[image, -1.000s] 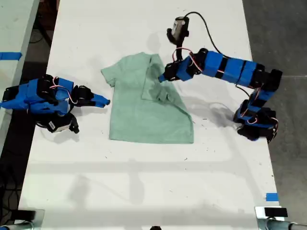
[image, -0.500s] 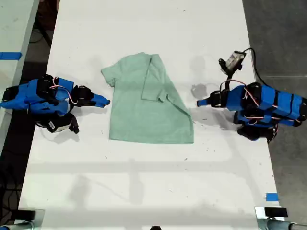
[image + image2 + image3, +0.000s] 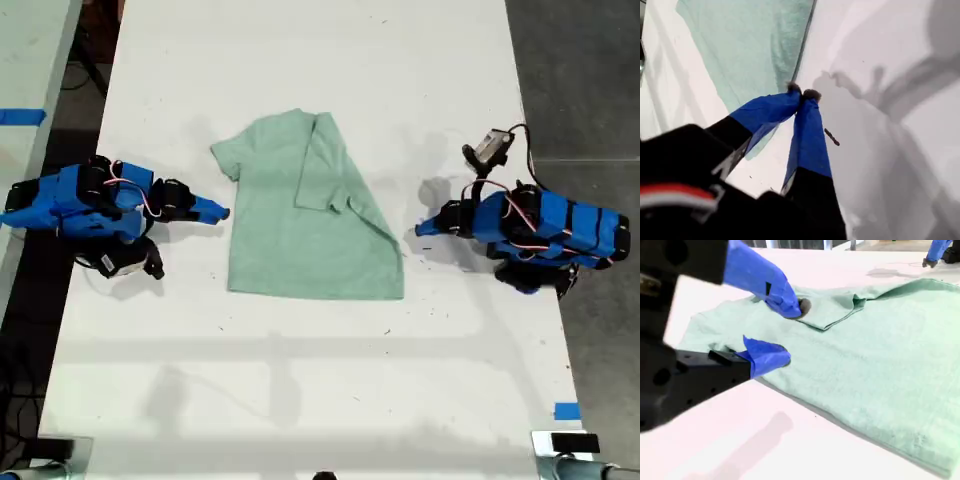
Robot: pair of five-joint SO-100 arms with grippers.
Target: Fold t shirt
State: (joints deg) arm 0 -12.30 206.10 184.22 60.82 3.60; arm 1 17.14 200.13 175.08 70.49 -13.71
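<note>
the t shirt [image 3: 747, 55] runs past the frame edge in the first wrist view, my first gripper [image 3: 802, 94] covering part (its hem is cut off in the second wrist view too).

t shirt [image 3: 305, 215] betw. end effectors

No text, label, brand, number or sign can be read in any view; nothing legible is carried by the arms, the cloth or the tabletop.

The t shirt [image 3: 310, 215] is plain pale mint green; the table [image 3: 300, 400] is white; both arms are blue and black.
</note>
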